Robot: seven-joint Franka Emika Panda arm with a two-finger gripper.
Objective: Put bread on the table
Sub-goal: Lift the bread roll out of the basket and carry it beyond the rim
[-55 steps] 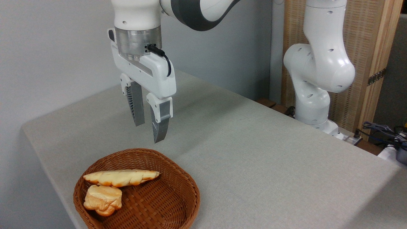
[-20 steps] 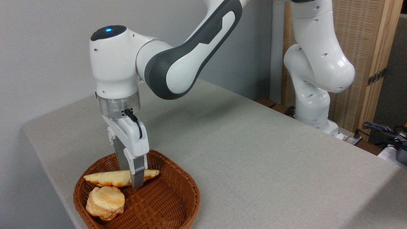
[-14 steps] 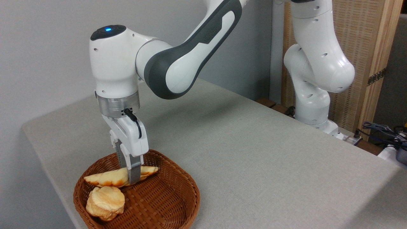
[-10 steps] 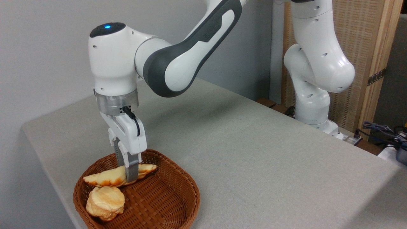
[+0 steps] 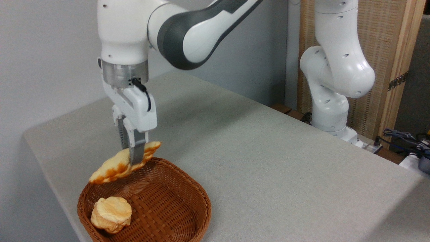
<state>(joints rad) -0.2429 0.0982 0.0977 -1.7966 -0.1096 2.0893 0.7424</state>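
1. Only one view is given, from a fixed camera looking down across the table (image 5: 268, 161), which is covered in pale grey-beige cloth.
2. The claw (image 5: 131, 158) is seen pointing straight down at the left of the picture, hung from a white arm (image 5: 188, 30) with a dark grey band.
3. The claw is closed narrowly on the bread (image 5: 122, 163), which is pinched between the two grey fingers (image 5: 137, 151) a little right of its middle.
4. The bread is held in the air, clear of everything below; it is tilted, with its pale pointed end raised to the right of the claw and its browned, scalloped end hanging lower to the left.
5. Just below the claw a brown woven basket (image 5: 188, 201) is set on the table near its front left corner; the lower end of the bread is seen above the basket's back left rim.
6. Below and a little left of the claw, a short round bun (image 5: 111, 214) is seen lying inside the basket, well apart from the bread.
7. Far to the right of the claw, the arm's white base (image 5: 331, 111) is seen standing past the table's far edge, in front of a woven screen (image 5: 386, 40).
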